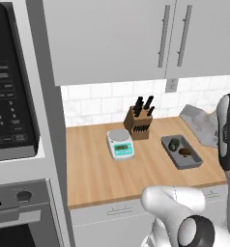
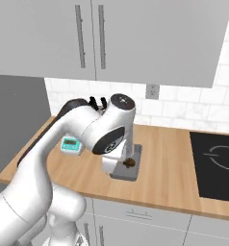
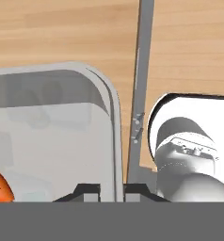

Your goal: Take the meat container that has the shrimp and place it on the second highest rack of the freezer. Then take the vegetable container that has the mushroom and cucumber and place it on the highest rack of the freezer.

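Observation:
My gripper (image 3: 113, 190) is shut on the rim of the meat container (image 3: 115, 122), a pale grey tray seen close up in the hand view. The orange shrimp (image 3: 0, 186) lies inside it at the lower left. This tray hangs above the wooden counter. The vegetable container (image 1: 194, 161) rests on the counter, holding the dark green cucumber (image 1: 174, 144) and the brown mushroom (image 1: 186, 152). In the right base view the vegetable container (image 2: 133, 174) with its mushroom (image 2: 130, 162) sits just behind my arm (image 2: 109, 129), which covers my hand.
A knife block (image 1: 139, 121) and a small kitchen scale (image 1: 120, 144) stand on the counter (image 1: 93, 169) left of the vegetable container. Wall cabinets (image 1: 112, 38) hang above. An oven stack (image 1: 13, 120) is at the left, a black cooktop (image 2: 215, 163) at the right.

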